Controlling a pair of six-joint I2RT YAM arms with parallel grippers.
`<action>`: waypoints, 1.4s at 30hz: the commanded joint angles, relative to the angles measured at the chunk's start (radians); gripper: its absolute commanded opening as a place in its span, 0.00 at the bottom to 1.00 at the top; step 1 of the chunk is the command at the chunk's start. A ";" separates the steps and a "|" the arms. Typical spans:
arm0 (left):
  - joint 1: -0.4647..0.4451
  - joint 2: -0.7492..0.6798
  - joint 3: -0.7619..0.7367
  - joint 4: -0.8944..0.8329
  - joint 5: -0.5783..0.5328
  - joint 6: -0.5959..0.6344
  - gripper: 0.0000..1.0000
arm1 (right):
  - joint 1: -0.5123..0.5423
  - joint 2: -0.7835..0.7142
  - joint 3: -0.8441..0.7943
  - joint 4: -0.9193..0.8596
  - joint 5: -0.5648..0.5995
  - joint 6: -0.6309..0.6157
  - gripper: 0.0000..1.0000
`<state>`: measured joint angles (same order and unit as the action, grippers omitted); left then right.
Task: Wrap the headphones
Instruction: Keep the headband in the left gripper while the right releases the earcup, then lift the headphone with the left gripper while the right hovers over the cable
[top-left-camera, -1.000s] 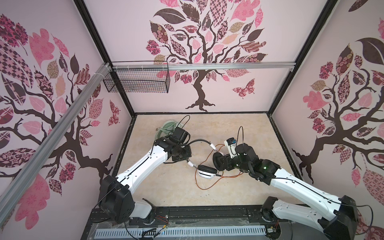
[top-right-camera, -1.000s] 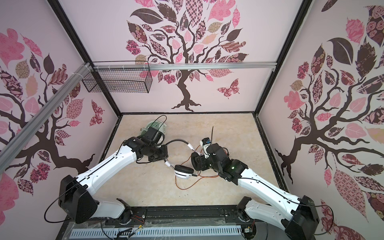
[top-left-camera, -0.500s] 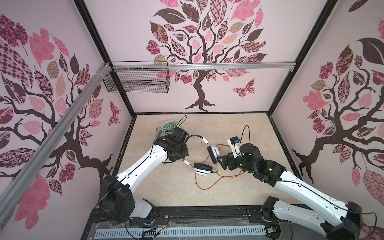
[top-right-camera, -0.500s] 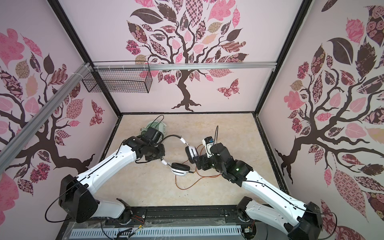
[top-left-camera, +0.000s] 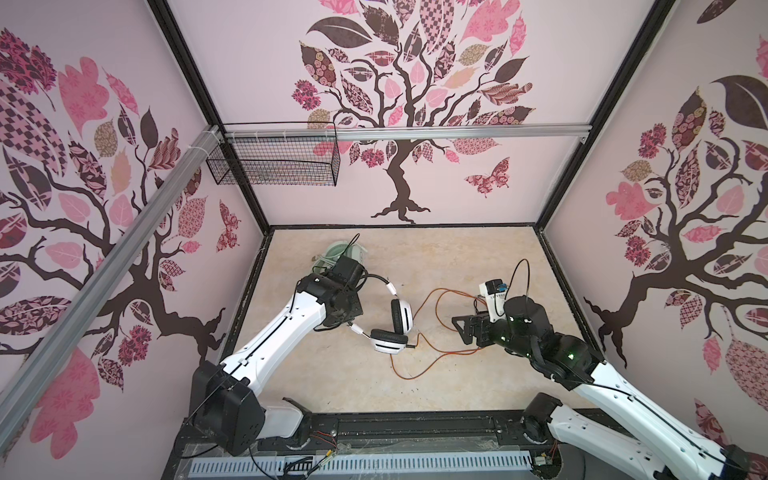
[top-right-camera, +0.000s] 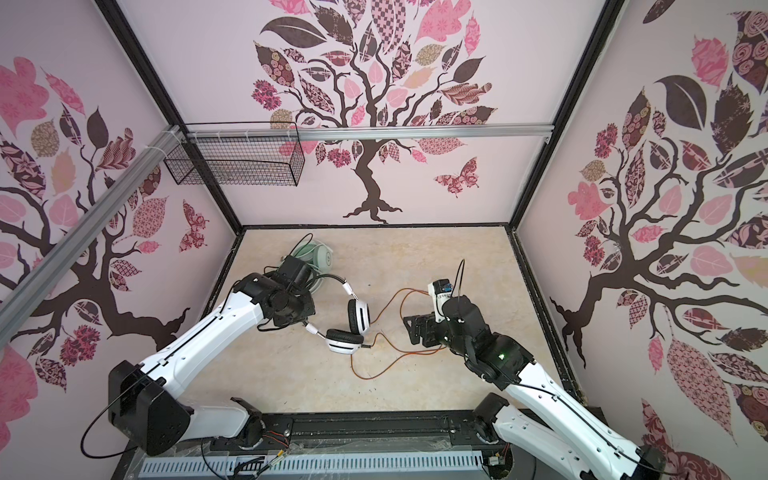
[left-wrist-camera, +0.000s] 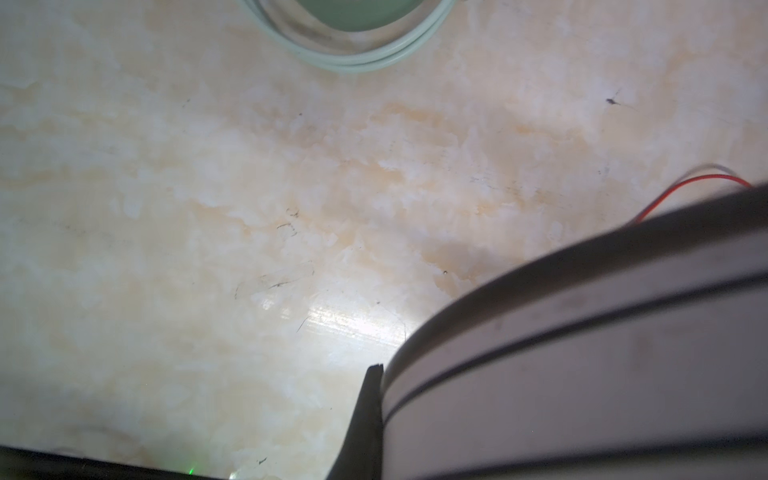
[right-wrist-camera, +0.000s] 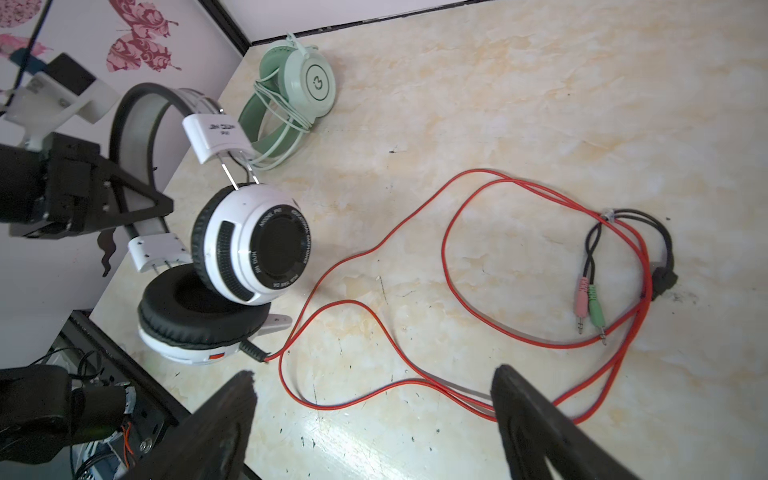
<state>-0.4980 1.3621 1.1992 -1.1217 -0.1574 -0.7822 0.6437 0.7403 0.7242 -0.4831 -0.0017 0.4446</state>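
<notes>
While the left gripper (right-wrist-camera: 153, 208) was clamped shut on the thin black band of the white-and-black headphones (top-left-camera: 397, 316), the pair stood a little toward 9 o'clock from the middle of the marble-patterned table (top-left-camera: 457, 257). One cup stood upright. The other lay below it with its black pad facing up and seemed to rest on the tabletop.

The right gripper (right-wrist-camera: 372, 390) hung at 3 o'clock from those cups, well apart from them. Its jaws were spread wide and held nothing. The orange-red cord (right-wrist-camera: 444, 245) ran loose over the table from the lower cup, looping toward 5 o'clock and then out to 3 o'clock, passing beneath the open jaws. It ended in pink and green jack plugs (right-wrist-camera: 588, 303) lying flat.

The mint-green headphones (top-left-camera: 345, 251) lay at 11 o'clock, by the far left corner, with their pale cord wound round the band. A black wire basket (top-left-camera: 274, 164) hung from the rail on the back wall, toward 11 o'clock above the table.
</notes>
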 joint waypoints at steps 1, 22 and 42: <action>-0.003 -0.003 0.100 -0.133 0.017 -0.078 0.00 | -0.117 -0.025 -0.085 0.021 -0.154 0.066 0.89; -0.001 0.235 0.495 -0.464 0.107 -0.162 0.00 | -0.243 0.060 -0.209 0.184 -0.413 -0.020 0.78; -0.099 0.435 0.100 0.164 0.365 -0.438 0.00 | -0.244 0.094 -0.174 0.225 -0.286 -0.053 0.78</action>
<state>-0.6010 1.7920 1.3109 -1.0779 0.1436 -1.1793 0.4023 0.8196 0.5083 -0.2558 -0.3149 0.4126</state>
